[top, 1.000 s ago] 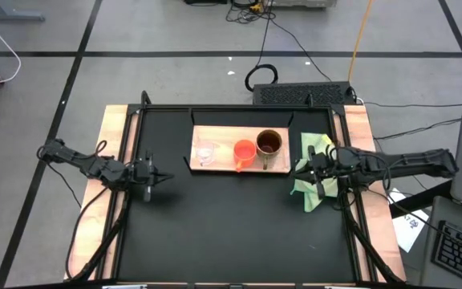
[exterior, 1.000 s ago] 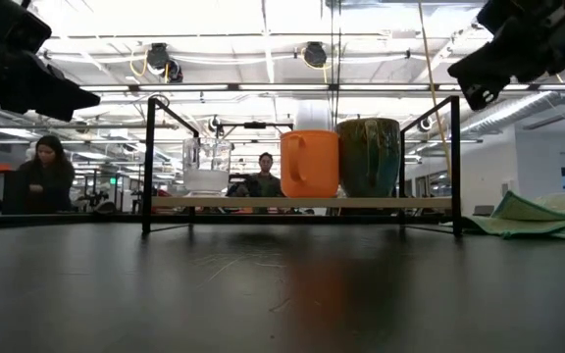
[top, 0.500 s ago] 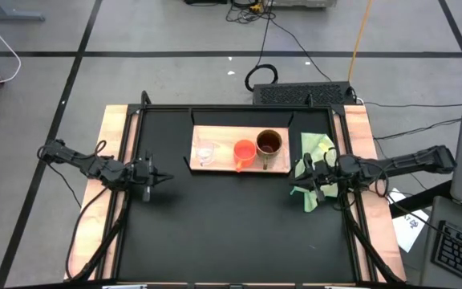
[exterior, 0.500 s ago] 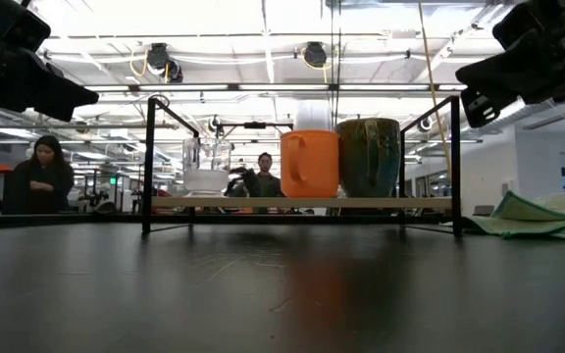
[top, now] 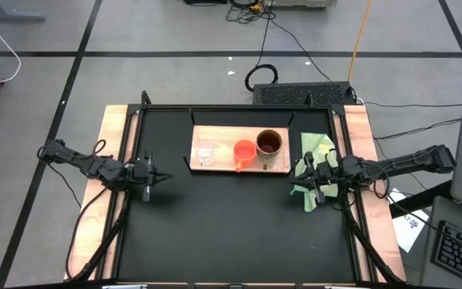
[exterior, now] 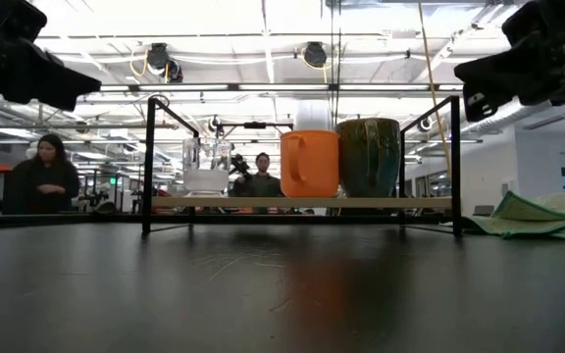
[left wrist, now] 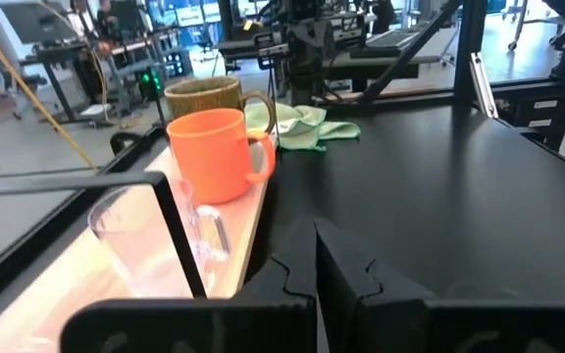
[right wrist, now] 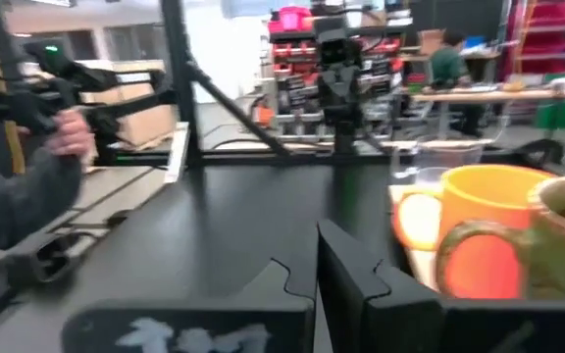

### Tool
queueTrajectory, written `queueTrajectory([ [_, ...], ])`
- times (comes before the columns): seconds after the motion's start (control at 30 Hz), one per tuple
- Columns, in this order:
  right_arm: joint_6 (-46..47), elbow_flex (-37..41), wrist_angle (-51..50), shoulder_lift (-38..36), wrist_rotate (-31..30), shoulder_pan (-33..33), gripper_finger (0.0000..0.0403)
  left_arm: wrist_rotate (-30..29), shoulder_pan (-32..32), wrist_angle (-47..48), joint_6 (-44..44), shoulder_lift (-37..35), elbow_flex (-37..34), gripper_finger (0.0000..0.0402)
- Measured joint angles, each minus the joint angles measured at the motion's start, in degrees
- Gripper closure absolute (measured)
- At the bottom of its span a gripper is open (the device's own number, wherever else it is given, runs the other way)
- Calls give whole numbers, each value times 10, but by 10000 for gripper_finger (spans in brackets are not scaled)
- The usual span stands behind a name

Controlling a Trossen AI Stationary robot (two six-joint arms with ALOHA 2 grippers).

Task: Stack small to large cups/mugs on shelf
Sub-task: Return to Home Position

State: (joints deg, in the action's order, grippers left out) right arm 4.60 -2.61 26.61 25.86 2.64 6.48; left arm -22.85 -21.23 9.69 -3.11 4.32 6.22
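Observation:
On the light-wood shelf [top: 223,160] three cups stand in a row on their bases: a clear glass cup [top: 205,152], an orange handled cup [top: 245,152] and a brown mug [top: 269,144]. The low view shows the same row on the raised shelf board [exterior: 302,203]: glass [exterior: 207,165], orange cup [exterior: 309,164], mug [exterior: 369,157]. My left gripper [top: 164,177] hovers shut near the table's left side, apart from the shelf. My right gripper [top: 301,178] hovers shut above the green cloth, to the right of the shelf. Both touch nothing.
A light green cloth [top: 313,172] lies crumpled at the table's right side under the right gripper. The shelf's black metal frame [exterior: 148,162] has upright posts at its corners. The black tabletop [top: 231,225] spreads out on the near side. People sit in the room beyond the table.
My right arm has barely moved, its gripper still hovering over the green cloth. The cups and the left arm have stayed put.

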Motion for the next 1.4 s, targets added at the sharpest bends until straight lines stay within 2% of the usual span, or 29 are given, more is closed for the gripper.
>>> queueTrajectory([
  [0.13,-24,1,2,0,-29,-10,403,-1,11,-10,-16,0,0,402],
  [0.4,-41,2,2,0,-26,-58,403,-10,72,-12,-40,0,0,402],
  [0.73,-52,2,-2,0,-23,-83,403,37,141,14,-43,0,0,401],
  [0.87,-53,2,-12,0,-23,-83,403,39,154,13,-39,0,0,401],
  [1.07,-53,2,-12,0,-23,-83,403,77,160,13,-15,0,0,400],
  [1.4,-24,2,-12,0,-24,-83,403,78,160,11,18,1,0,395],
])
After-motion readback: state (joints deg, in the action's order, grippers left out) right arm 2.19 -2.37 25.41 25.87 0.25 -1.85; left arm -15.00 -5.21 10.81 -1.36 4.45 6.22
